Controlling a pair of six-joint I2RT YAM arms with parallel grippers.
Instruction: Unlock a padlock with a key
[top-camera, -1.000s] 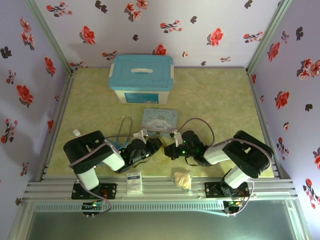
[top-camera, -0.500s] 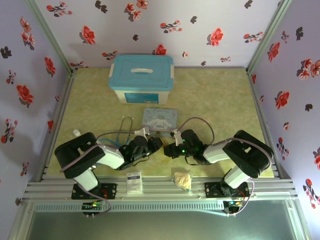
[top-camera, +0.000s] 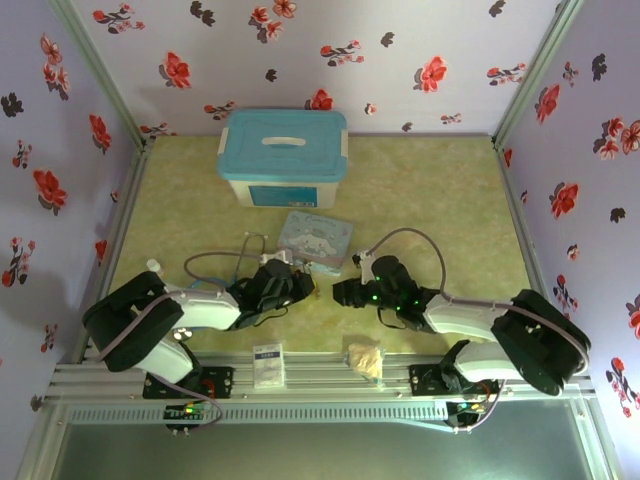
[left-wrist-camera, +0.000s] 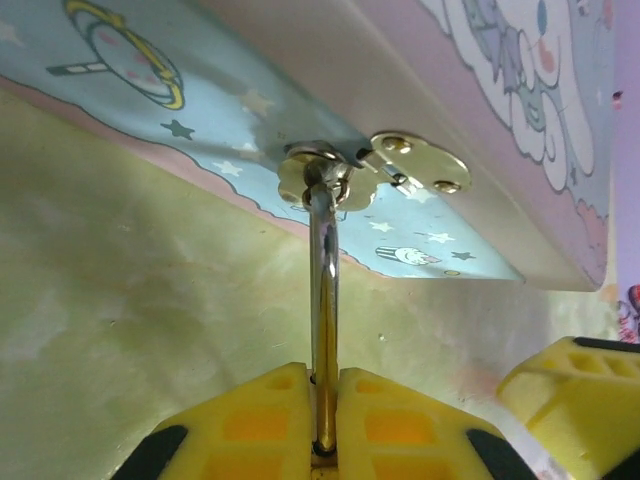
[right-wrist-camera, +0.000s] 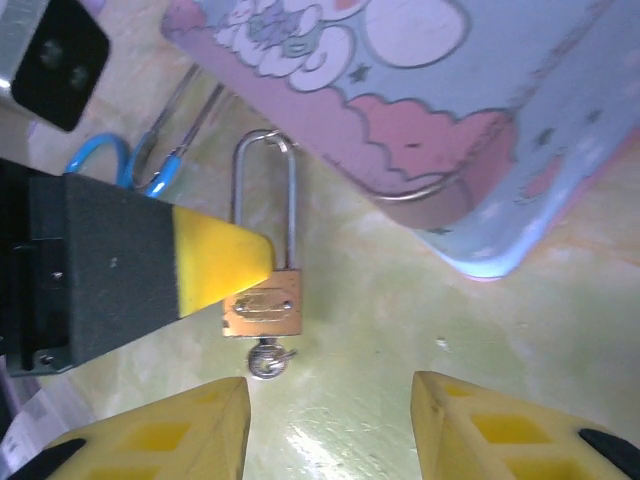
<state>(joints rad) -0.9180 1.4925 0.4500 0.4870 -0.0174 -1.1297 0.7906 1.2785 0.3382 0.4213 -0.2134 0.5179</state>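
Observation:
The brass padlock (right-wrist-camera: 262, 305) is hooked through the cartoon tin's clasp, its long thin shackle (right-wrist-camera: 265, 190) pointing away from my right wrist camera. The key's small silver head (right-wrist-camera: 268, 360) sticks out of the bottom of the padlock's body. My left gripper (left-wrist-camera: 322, 385) is shut on the shackle (left-wrist-camera: 322, 290), which is seen edge-on between the yellow pads; one left finger (right-wrist-camera: 215, 265) covers the shackle just above the body. My right gripper (right-wrist-camera: 330, 430) stands open just short of the key, with nothing between its fingers. Both grippers (top-camera: 300, 285) (top-camera: 342, 292) meet in front of the tin.
The tin (top-camera: 318, 236) has a brass clasp (left-wrist-camera: 420, 165) facing my left gripper. A stethoscope with blue tubing (right-wrist-camera: 95, 160) lies left of the padlock. A blue-lidded box (top-camera: 283, 158) stands further back. A beige wad (top-camera: 365, 357) and a white card (top-camera: 268, 365) lie near the front edge.
Both arms have stretched out, their elbows swinging outward. The left gripper has crept a little toward the tin, and the right gripper stays facing it.

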